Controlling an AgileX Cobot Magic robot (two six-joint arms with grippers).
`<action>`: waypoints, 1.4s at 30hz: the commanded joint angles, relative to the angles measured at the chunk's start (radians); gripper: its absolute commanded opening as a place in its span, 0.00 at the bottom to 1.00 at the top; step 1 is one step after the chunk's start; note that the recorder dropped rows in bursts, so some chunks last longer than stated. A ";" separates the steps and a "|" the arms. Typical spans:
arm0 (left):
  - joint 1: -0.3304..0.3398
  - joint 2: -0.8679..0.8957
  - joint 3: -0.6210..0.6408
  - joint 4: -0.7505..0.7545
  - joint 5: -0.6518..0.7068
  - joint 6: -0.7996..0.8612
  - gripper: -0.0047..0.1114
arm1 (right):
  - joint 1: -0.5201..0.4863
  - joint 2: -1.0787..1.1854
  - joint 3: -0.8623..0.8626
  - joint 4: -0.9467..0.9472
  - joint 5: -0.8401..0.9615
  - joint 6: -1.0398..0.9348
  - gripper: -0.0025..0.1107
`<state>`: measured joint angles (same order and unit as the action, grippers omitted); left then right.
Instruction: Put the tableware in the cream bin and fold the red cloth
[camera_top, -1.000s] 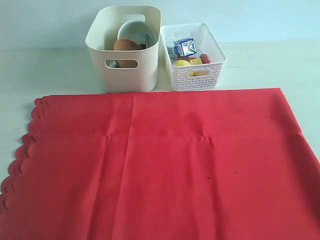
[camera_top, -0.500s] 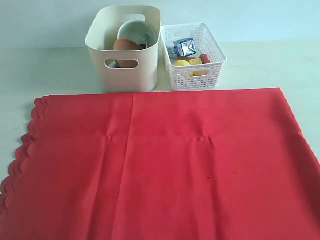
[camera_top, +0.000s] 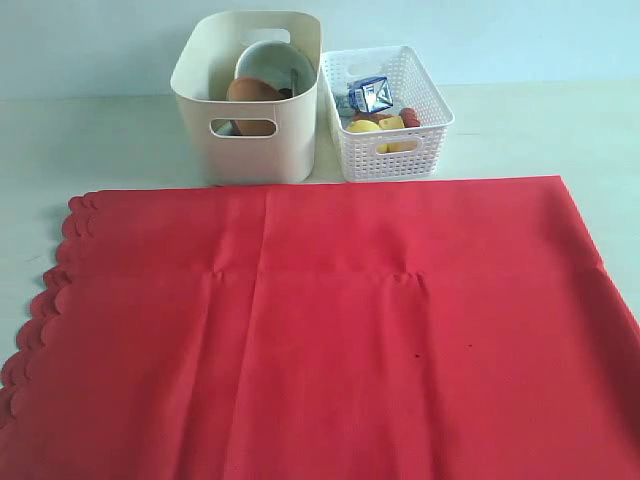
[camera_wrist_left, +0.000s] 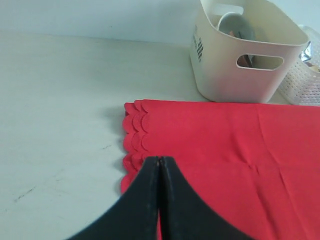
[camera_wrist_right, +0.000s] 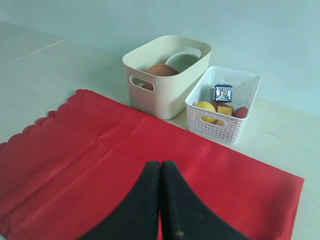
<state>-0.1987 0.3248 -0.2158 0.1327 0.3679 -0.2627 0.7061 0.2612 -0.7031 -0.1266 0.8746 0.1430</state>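
Two units, left gripper (camera_wrist_left: 159, 161) and right gripper (camera_wrist_right: 160, 165), hover pressed together and empty over the red cloth (camera_top: 330, 330), flat on the tabletop (camera_top: 100, 140) before the cream bin (camera_top: 250, 155); advisable fold: pinch matching corners, carry across evenly.

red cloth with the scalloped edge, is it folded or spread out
Spread out. The large red fabric cloth lies open in one flat layer, its scalloped edge showing along one side, only faint creases across it.

My black curved-fingered left tool (camera_wrist_left: 159, 162) and right tool (camera_wrist_right: 160, 165) both have fingers pressed together, holding nothing
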 joint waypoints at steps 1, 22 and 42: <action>-0.012 0.080 -0.080 -0.007 -0.004 0.003 0.04 | -0.004 -0.005 0.008 0.002 -0.010 -0.001 0.02; -0.012 0.399 -0.333 -0.007 -0.004 0.003 0.04 | -0.004 -0.005 0.008 0.002 -0.010 -0.002 0.02; -0.012 0.398 -0.333 -0.007 -0.044 0.003 0.04 | -0.004 -0.005 0.008 -0.003 -0.023 -0.002 0.02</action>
<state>-0.2029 0.7203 -0.5419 0.1327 0.3423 -0.2627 0.7061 0.2612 -0.7031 -0.1295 0.8746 0.1430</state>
